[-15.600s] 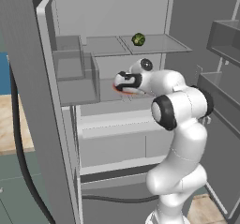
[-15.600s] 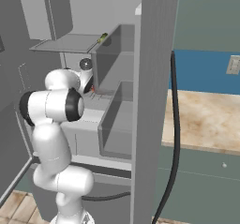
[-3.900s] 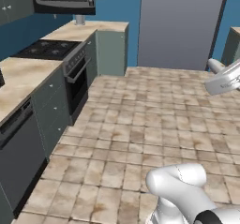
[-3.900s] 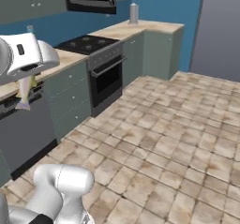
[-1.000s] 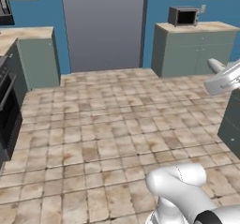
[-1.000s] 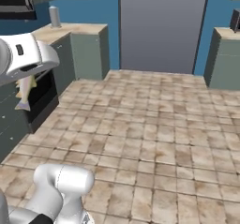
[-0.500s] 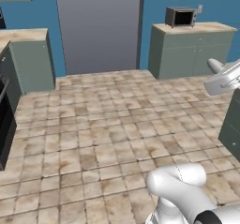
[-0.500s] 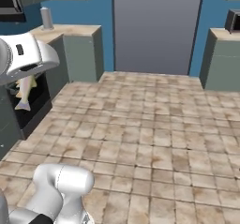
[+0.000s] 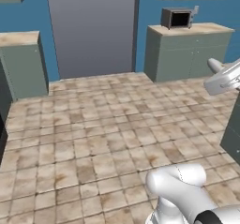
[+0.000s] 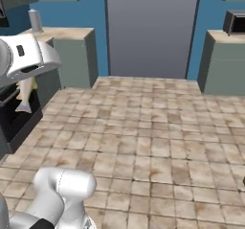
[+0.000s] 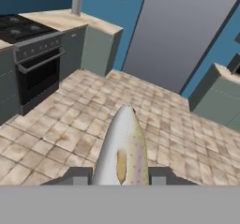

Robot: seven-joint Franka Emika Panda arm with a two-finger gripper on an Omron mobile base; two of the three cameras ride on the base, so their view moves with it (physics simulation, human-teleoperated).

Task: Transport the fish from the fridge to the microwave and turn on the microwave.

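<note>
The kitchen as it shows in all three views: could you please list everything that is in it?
fish: one, pale silver-grey, held in the tool, hanging below the hand in the right base view.
microwave: one, black, on the far counter at the right.
door: one, grey, closed, at the far wall.
stove: one, black, with an oven below, in the left counter run.
cabinets: several, grey-green with tan tops, on both sides of the door.
canister: one, grey, on the left counter.
floor: tan tiles.
tool: one, dark fingers, closed on the fish.
arm: one, white.
</note>
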